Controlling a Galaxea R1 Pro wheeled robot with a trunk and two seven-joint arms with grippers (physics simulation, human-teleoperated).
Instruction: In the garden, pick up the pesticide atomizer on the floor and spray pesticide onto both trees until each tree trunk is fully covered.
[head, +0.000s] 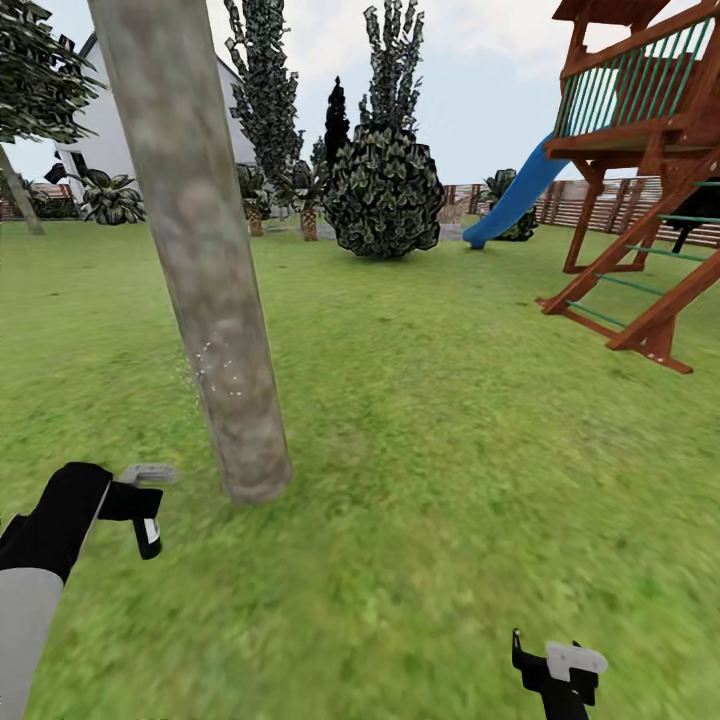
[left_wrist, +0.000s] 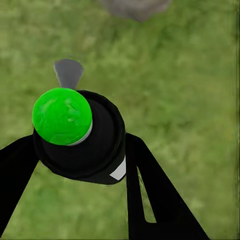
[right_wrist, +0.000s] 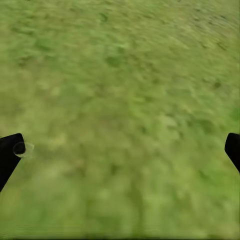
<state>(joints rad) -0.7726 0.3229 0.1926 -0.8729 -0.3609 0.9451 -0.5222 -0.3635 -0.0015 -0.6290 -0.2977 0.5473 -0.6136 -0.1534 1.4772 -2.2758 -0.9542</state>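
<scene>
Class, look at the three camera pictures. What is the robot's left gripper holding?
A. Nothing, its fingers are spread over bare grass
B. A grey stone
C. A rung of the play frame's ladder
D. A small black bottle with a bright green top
D. In the left wrist view the left gripper has its black fingers closed on either side of the small black bottle with a green top, above the grass.

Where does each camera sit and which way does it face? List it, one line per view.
Head view: high on the robot, facing forward and down at the tree trunk, lawn and both grippers.
Left wrist view: behind the left gripper, facing grass; fingers clamp the spray bottle.
Right wrist view: behind the open right gripper, facing grass.
Shared: head and left wrist views show the trunk base.
</scene>
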